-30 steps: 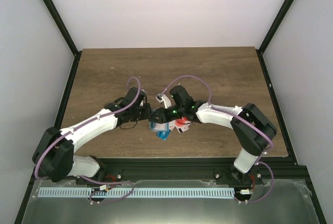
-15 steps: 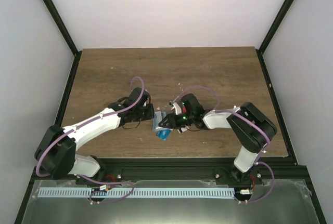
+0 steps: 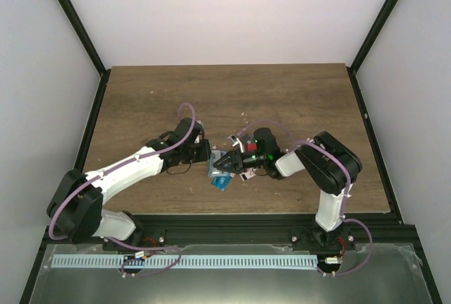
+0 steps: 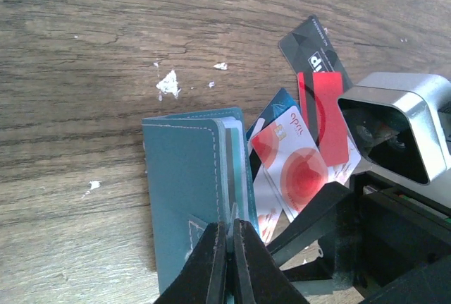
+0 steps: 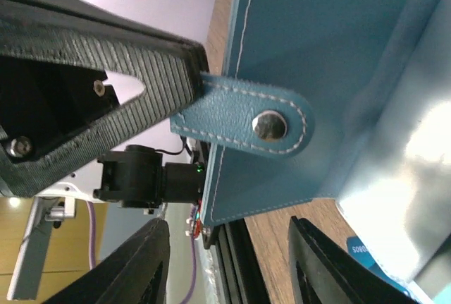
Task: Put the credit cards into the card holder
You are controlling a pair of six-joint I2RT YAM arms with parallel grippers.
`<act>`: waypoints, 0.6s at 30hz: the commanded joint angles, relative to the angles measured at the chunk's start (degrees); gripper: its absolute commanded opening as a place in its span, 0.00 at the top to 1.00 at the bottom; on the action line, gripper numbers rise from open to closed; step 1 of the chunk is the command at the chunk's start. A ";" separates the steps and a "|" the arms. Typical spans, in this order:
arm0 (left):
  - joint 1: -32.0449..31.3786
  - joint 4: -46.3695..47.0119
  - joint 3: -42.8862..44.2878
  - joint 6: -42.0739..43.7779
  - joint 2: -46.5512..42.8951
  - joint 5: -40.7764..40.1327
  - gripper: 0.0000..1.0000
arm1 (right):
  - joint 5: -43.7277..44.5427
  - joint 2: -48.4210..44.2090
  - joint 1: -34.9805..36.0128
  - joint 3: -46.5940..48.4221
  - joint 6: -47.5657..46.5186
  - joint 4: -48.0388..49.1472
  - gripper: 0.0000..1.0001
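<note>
The teal-blue card holder [image 4: 184, 187] is held up above the wood, its grey inside showing at the right edge. My left gripper [image 4: 231, 239] is shut on the holder's snap strap [image 5: 255, 126], which sticks out from its finger [image 5: 91, 99]. Right of the holder are loose credit cards: a white one with a red circle [image 4: 297, 164], a red one [image 4: 323, 117], a black one [image 4: 310, 49] and a teal one [image 4: 279, 101]. My right gripper [image 5: 229, 269] is open, low at the holder's [image 5: 317, 43] near edge, with nothing between its fingers [image 5: 141, 265]. A blue card [image 3: 223, 183] lies by the holder [image 3: 215, 166].
The two grippers [image 3: 208, 156] [image 3: 227, 163] meet nose to nose mid-table near the front. The right arm's silver camera housing [image 4: 398, 124] sits close over the card pile. The black front rail [image 3: 232, 219] runs some way in front of the blue card. White flecks [image 4: 168, 84] dot the wood.
The right gripper has pulled back to the right off the holder, dropped low, and its jaws have widened. The left gripper kept its hold and shifted slightly right.
</note>
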 commanded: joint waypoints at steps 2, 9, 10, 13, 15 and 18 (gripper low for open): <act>-0.20 2.31 -0.77 0.10 -0.55 1.72 0.96 | -1.73 2.87 -1.04 2.26 3.68 6.39 0.50; -0.24 2.73 -1.09 0.37 -0.63 2.51 0.96 | -1.99 6.83 -1.79 4.15 7.35 10.62 0.49; -0.18 2.77 -1.17 0.38 -0.69 2.60 0.96 | -2.32 7.25 -1.98 4.40 8.15 11.91 0.48; -0.19 2.84 -1.27 0.51 -0.76 2.78 0.96 | -2.82 8.04 -2.45 5.02 9.56 14.09 0.49; -0.19 2.86 -1.27 0.62 -0.71 2.92 0.96 | -3.04 8.15 -2.60 5.59 9.83 14.47 0.50; -0.17 2.87 -1.27 0.74 -0.60 2.97 0.96 | -3.58 8.10 -2.70 6.13 10.24 14.88 0.52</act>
